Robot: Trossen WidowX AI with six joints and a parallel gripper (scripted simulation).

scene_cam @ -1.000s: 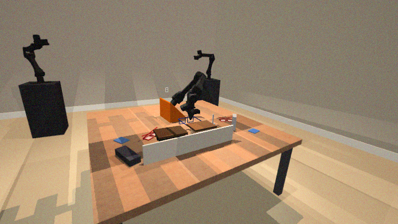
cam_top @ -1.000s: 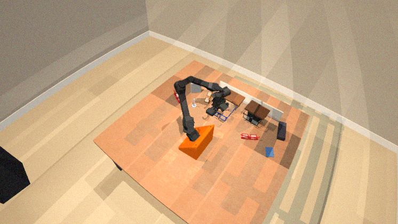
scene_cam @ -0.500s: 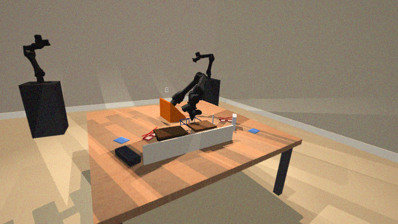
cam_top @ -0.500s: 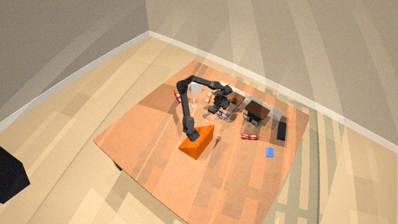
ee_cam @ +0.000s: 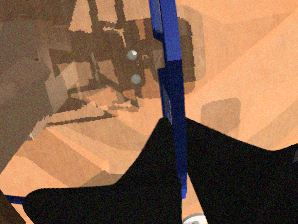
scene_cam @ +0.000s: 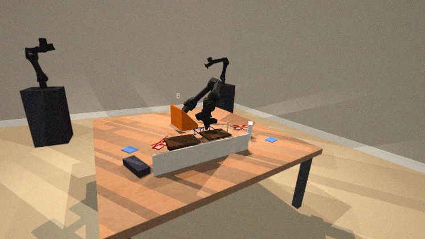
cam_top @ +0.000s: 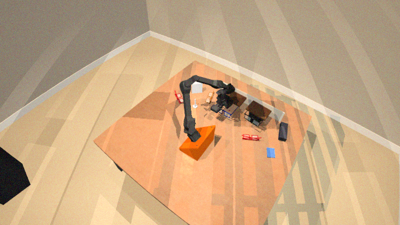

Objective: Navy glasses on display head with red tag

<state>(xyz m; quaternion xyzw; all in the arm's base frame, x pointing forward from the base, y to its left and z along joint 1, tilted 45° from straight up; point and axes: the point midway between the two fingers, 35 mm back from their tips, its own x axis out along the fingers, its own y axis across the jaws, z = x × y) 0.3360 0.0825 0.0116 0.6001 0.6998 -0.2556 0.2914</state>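
The navy glasses (cam_top: 228, 116) (scene_cam: 194, 131) (ee_cam: 173, 45) hang in my gripper (scene_cam: 207, 127) (ee_cam: 170, 124), which is shut on the blue frame. In the top view they are beside the near edge of one dark brown-topped display stand (cam_top: 237, 98) (scene_cam: 214, 134). The other brown-topped stand (cam_top: 257, 109) (scene_cam: 183, 141) is farther right in the top view, with a dark frame below its top. The red tag is too small to tell on either. In the wrist view two small grey balls show left of the frame. No contact between glasses and stand can be made out.
A white board (scene_cam: 201, 154) runs behind both stands. Red glasses (cam_top: 251, 137) (scene_cam: 159, 144), a dark box (cam_top: 282, 131) (scene_cam: 136, 166) and a blue cloth (cam_top: 271, 152) (scene_cam: 129, 149) lie on one side. More red glasses (cam_top: 179, 97), orange glasses (cam_top: 209, 97) and a thin white post (cam_top: 195, 104) (scene_cam: 227, 127) are on the other.
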